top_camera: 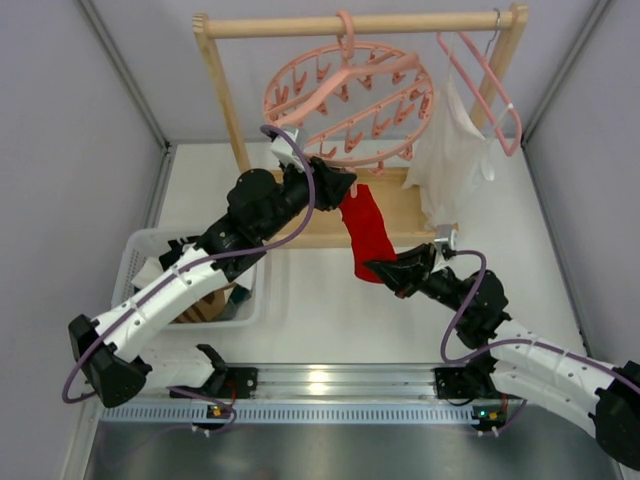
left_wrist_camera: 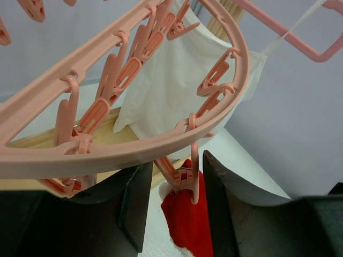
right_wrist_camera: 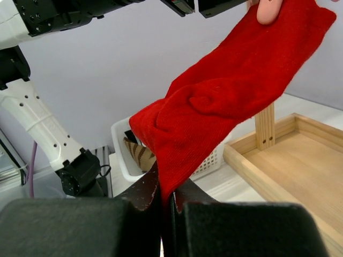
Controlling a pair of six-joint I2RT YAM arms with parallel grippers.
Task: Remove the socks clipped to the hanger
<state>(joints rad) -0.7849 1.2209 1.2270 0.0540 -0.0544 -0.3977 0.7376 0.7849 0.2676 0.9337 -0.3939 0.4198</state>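
Note:
One red sock (top_camera: 368,235) hangs from a clip (left_wrist_camera: 185,176) at the front edge of the round salmon-pink ring hanger (top_camera: 350,100). My left gripper (top_camera: 345,185) is open just under the ring, and its fingers (left_wrist_camera: 236,209) stand on either side of that clip without pressing it. My right gripper (top_camera: 378,268) is shut on the sock's lower end (right_wrist_camera: 230,91) and pulls it taut toward the front. The sock's top (left_wrist_camera: 185,225) is still in the clip. The hanger's other clips are bare.
The hanger hooks on a wooden rack (top_camera: 360,25) with a wooden base tray (top_camera: 410,205). A plain pink coat hanger (top_camera: 490,90) holds a white garment (top_camera: 450,160) at the right. A white basket (top_camera: 150,260) with striped cloth inside (right_wrist_camera: 139,155) stands at the left.

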